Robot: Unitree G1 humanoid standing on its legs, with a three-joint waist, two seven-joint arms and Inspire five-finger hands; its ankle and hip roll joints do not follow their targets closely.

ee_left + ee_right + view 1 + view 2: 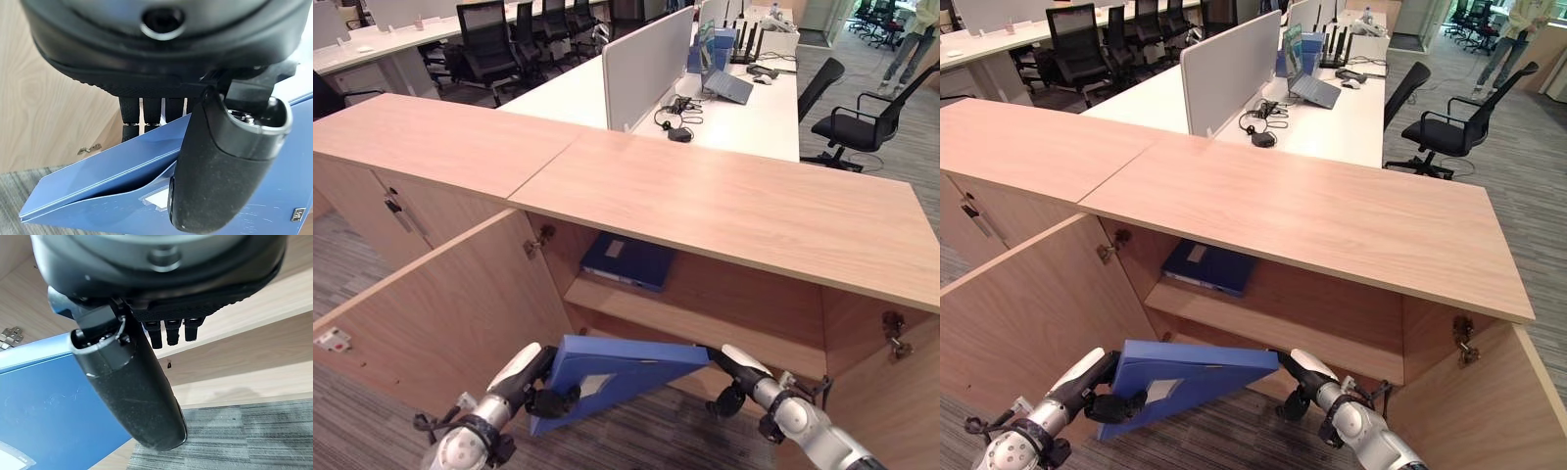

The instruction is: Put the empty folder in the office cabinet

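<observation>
Near the open cabinet front: the left hand alone holds one blue folder, the right hand open at its edge.
Folder (617, 377): blue, held in the air just in front of the cabinet's lower opening, tilted with its right end higher and its left near corner dipping toward the grey carpet (636, 436); a pale label shows on its near face.
Left hand (536, 384): at the folder's left end, thumb on the near face and fingers (146, 117) behind the folder, so it is clamped on the folder.
Right hand (1295, 377): at the folder's right end, touching its edge; the fingers reach past the folder toward the shelf and they are open and do not grip it.
Cabinet (1332, 215): light wood, with a long flat top; its left door (440, 313) stands swung open toward the near side, and a right door (1489, 411) is open too.
Shelf (705, 328): inside the cabinet, above the held folder.
Second folder (628, 260): dark blue, lying flat on the shelf's left part, well apart from both hands.
Far side: white desks (744, 103) with a laptop (724, 83) and black office chairs (862, 122).
</observation>
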